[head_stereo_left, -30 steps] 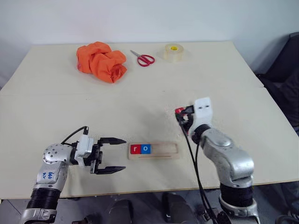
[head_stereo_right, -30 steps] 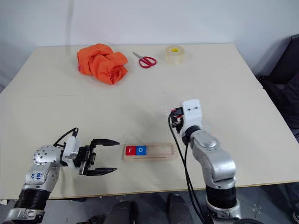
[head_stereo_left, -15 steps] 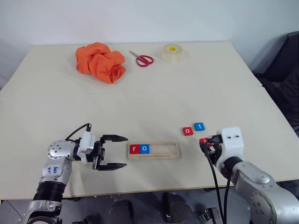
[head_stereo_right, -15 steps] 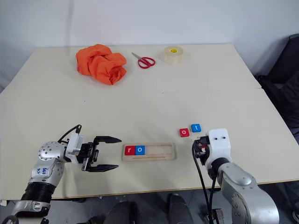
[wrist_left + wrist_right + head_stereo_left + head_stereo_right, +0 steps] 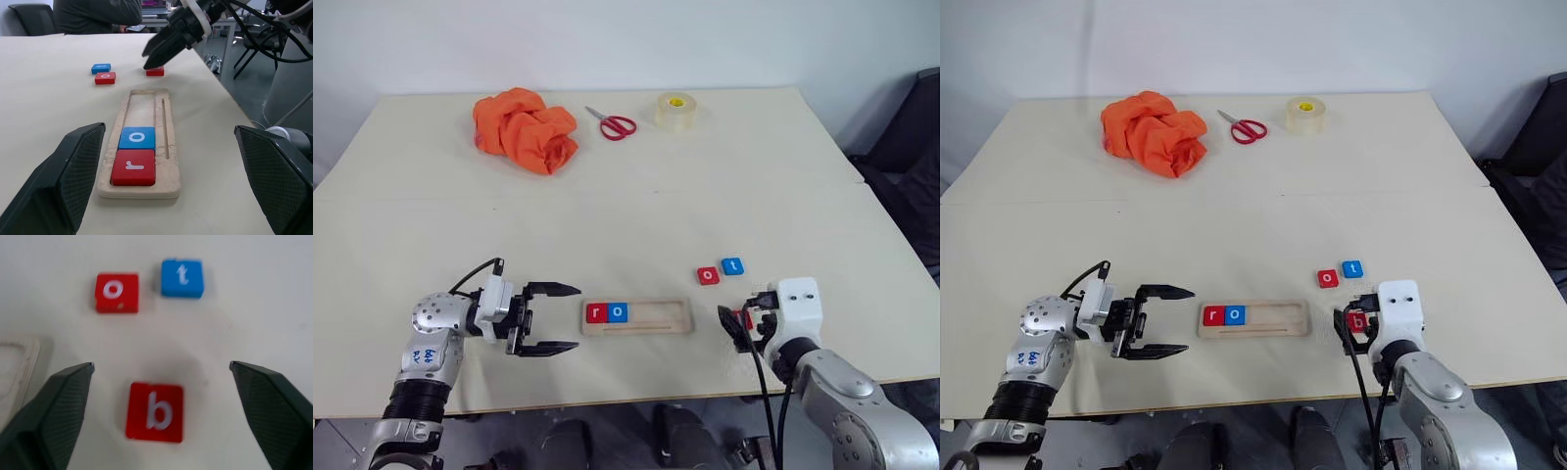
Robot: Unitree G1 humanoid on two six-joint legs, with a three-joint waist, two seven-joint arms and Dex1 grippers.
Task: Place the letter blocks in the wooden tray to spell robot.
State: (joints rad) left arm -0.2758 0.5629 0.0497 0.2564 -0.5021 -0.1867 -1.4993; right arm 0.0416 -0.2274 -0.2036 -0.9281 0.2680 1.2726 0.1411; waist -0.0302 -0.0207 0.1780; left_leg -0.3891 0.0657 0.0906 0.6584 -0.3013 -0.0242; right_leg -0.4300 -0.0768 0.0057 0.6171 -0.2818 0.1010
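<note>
The wooden tray (image 5: 651,317) lies near the table's front edge, with a red r block (image 5: 596,313) and a blue o block (image 5: 618,312) side by side at its left end. To the right of the tray, a red o block (image 5: 707,276) and a blue t block (image 5: 732,265) rest on the table. Nearer the front edge lies a red b block (image 5: 155,411), flat on the table. My right gripper (image 5: 159,364) is open just above it, one finger on each side. Left of the tray, my left gripper (image 5: 560,318) is open and points level at the tray's end.
At the far side of the table are a crumpled orange cloth (image 5: 525,128), red-handled scissors (image 5: 613,123) and a roll of clear tape (image 5: 676,111). Beyond the table's right edge, a person (image 5: 98,12) sits among dark chairs (image 5: 34,12).
My right arm drew back toward the front edge with the red b block in its gripper. The gripper then opened, and the block now lies on the table. The left arm stayed put.
</note>
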